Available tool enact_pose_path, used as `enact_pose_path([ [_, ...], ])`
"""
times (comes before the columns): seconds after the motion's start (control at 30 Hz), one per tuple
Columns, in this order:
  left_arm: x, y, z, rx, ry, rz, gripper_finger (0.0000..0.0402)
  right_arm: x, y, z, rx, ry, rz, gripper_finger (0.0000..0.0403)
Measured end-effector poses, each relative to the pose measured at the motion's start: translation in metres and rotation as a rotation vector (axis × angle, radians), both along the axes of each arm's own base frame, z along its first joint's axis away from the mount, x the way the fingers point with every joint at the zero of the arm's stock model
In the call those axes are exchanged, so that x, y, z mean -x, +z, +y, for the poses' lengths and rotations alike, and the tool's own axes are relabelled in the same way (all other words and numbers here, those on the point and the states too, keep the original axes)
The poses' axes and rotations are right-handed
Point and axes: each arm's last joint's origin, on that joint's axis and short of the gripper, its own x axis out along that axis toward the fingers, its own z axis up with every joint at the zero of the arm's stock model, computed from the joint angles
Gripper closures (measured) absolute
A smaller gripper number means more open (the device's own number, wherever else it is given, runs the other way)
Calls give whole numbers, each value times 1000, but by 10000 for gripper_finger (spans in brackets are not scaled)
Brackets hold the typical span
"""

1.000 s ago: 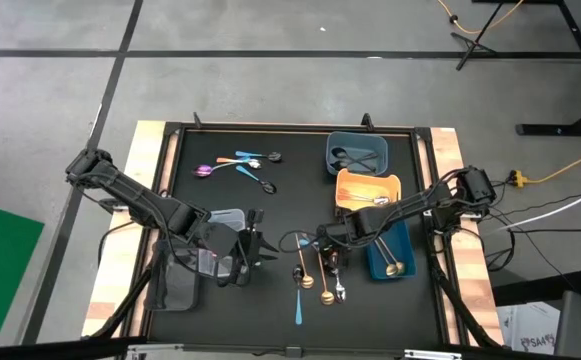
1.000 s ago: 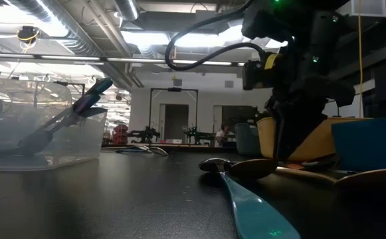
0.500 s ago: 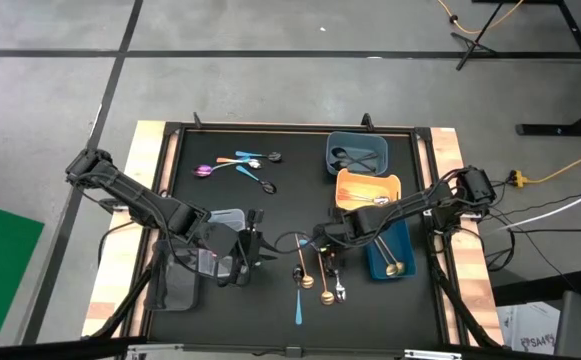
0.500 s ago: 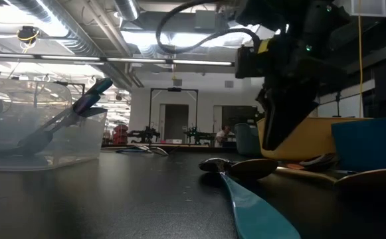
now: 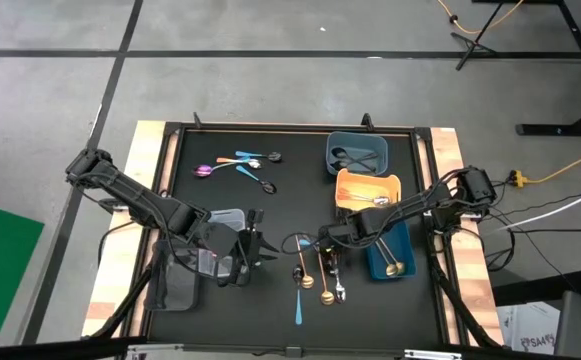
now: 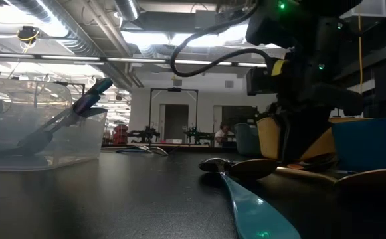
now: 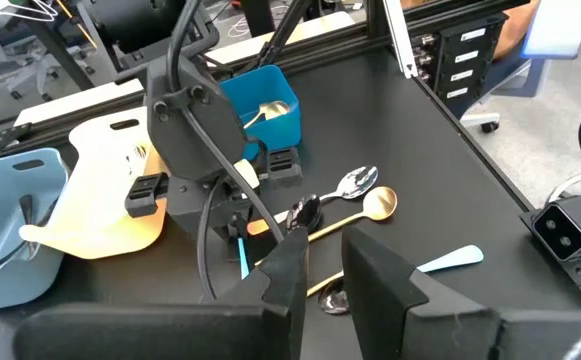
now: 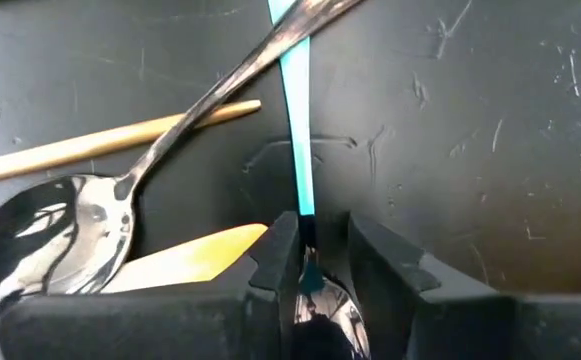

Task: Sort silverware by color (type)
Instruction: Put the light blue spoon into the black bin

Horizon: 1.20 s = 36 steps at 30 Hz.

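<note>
Gold spoon (image 5: 393, 266) inside blue tray (image 5: 379, 262)

- black table mat (image 5: 290, 215) inside a wooden-edged table frame (image 5: 140, 200)
- grey-blue tray (image 5: 357, 152) at the far side, right of centre
- orange tray (image 5: 367, 188) just nearer than it, the two touching or nearly so
- blue tray (image 5: 390, 255) nearer again, at the right edge
- clear plastic tray (image 6: 43, 126) on the left
- grey concrete floor (image 5: 270, 60) around the table
- yellow cable (image 5: 570, 160) on the floor at right
- room with ceiling lights (image 6: 146, 40) beyond
</note>
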Motion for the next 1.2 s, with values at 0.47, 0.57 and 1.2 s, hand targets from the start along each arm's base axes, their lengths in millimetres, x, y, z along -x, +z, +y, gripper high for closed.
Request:
enact_pose_path([
  [0.47, 0, 0, 0, -1, 0, 2, 343, 2, -3, -1, 8, -3, -13, 375],
  [0.57, 0, 0, 0, -1, 0, 2, 343, 2, -3, -1, 9, -3, -12, 398],
  [1.2, 0, 0, 0, 99, 56, 12, 343, -7, 28, 1, 104, 144, 102, 402],
])
